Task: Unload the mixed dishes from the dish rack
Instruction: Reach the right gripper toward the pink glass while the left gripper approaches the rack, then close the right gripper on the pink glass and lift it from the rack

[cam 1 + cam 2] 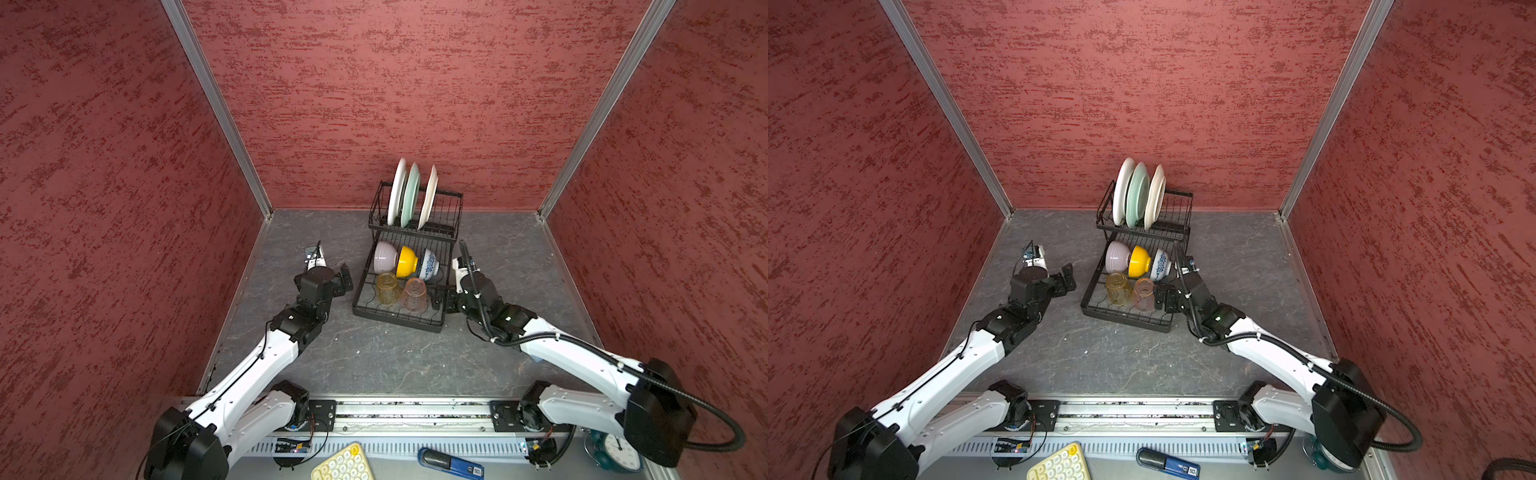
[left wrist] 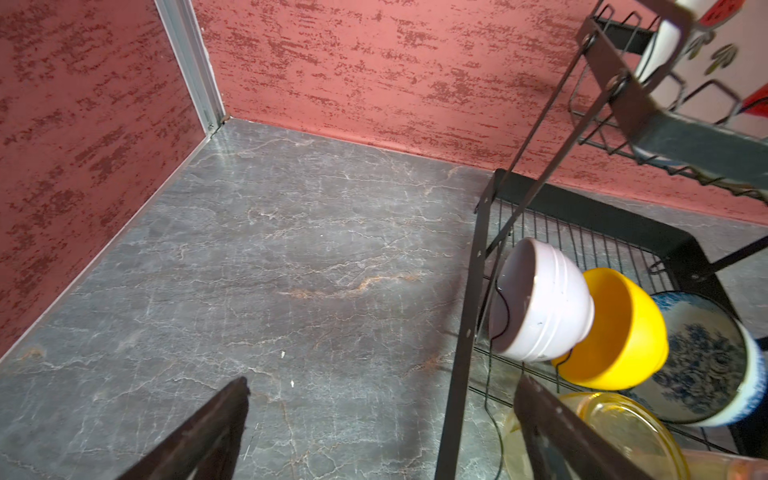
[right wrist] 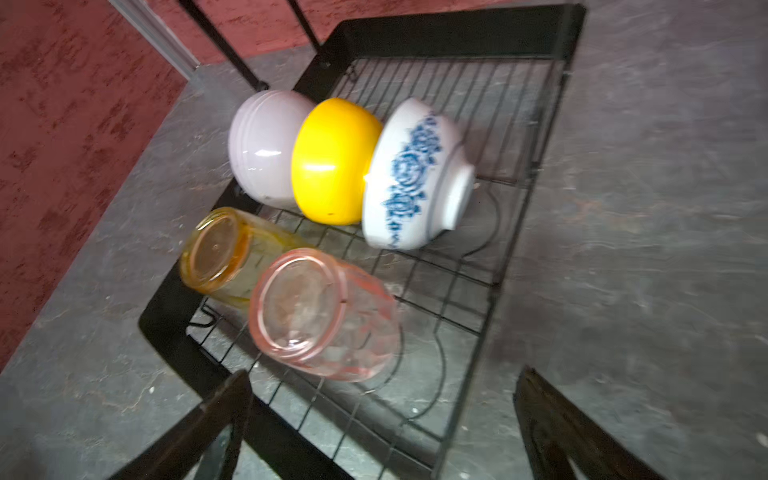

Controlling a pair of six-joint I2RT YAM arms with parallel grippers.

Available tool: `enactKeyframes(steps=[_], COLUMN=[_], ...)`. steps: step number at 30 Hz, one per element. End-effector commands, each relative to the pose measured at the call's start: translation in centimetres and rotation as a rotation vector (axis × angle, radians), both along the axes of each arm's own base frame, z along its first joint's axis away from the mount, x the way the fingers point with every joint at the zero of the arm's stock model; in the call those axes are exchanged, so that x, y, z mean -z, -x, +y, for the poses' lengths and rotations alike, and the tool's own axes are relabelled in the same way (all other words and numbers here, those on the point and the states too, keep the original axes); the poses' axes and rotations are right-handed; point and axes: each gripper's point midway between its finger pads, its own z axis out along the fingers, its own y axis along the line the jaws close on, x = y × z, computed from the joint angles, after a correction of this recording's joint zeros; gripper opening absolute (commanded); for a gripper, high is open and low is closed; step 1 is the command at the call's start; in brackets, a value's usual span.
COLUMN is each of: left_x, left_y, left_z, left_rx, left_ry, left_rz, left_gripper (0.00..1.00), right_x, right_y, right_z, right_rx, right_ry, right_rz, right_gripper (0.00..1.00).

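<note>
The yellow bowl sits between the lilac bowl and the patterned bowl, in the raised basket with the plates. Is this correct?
Not quite. The yellow bowl sits between the lilac bowl and the patterned bowl, but on the low tray, not in the raised basket; both top views show it.

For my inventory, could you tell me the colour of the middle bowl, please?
The middle bowl is bright yellow, clearest in the right wrist view.
</note>
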Motion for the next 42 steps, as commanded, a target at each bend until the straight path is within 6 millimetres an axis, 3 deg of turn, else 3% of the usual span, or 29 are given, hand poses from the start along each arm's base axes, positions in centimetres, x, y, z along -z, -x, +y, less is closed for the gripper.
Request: enactKeyframes(steps=[1,8,12,14,21,31,42], left_x=[-0.9,-0.8,-0.4,-0.2,0.4,0.7,0.7], left_y=[0.3,1.0,1.2,1.2,1.0,0.9,1.0], left_z=[-0.7,-1.0,-1.2,-1.4,-1.3,-1.3,-1.4], left_rx=[0.047,0.073,0.085,0.094,0.092,0.091,0.096], left_ry=[0.032,0.051,0.068,0.074,0.065,0.063,0.071], left_rz=[-0.043,-0.05,-0.047,-0.043,-0.027,-0.018,-0.016], left_gripper=[1.0,1.0,1.0,1.0,0.99,0.99,1.0], right_x=[-1.3,-0.1,0.5,2.1,3.3,5.3,6.0], right_y=[-0.2,-1.2,-1.9,-2.2,-2.4,-2.7,-3.3], right_z=[2.7,5.1,4.6,4.6,5.3,5.5,4.5], right_rx=[-0.014,0.005,0.066,0.083,0.088,0.094,0.171], right_ry=[-0.012,0.017,0.053,0.098,0.094,0.138,0.146], right_rz=[-0.009,0.028,0.037,0.074,0.109,0.145,0.132], right_gripper=[0.99,0.99,0.99,0.99,0.97,0.84,0.82])
